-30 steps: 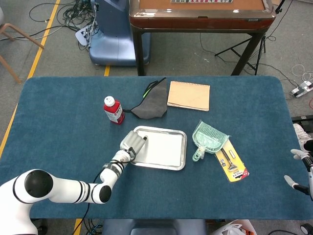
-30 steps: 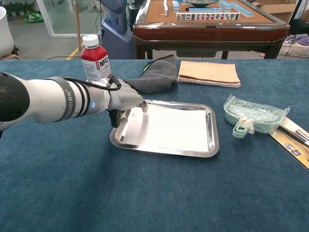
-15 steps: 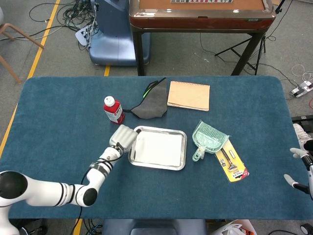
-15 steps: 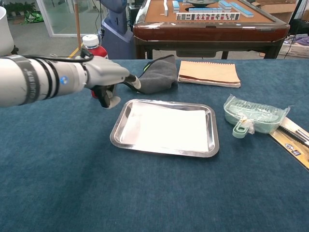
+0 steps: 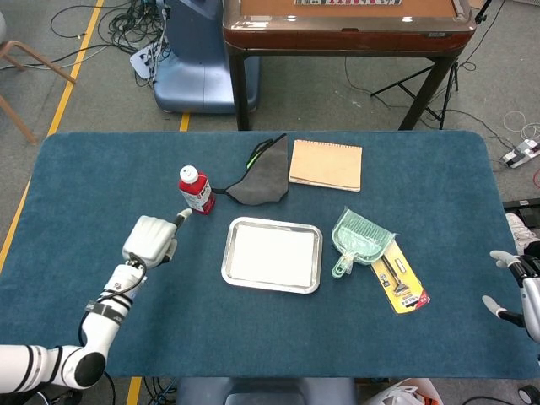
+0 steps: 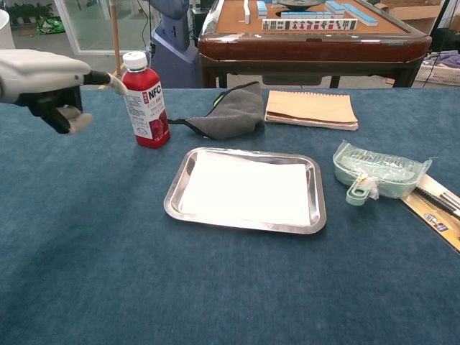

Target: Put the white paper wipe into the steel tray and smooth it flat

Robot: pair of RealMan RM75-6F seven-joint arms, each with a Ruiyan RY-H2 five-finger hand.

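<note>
So, white paper wipe [image 6: 246, 188] lies flat inside steel tray [image 6: 317, 214], covering most of its floor. Left hand [image 5: 150, 239] off to side near red bottle [image 6: 146, 100], holding nothing, one finger out. Right hand [image 5: 516, 289] at table edge, fingers apart. Blue felt table [image 5: 101, 177], cables on floor behind.

Left robot hand [image 5: 150, 239] raised, empty (one finger extended); right robot hand [image 5: 516, 291] fingers apart.
</note>
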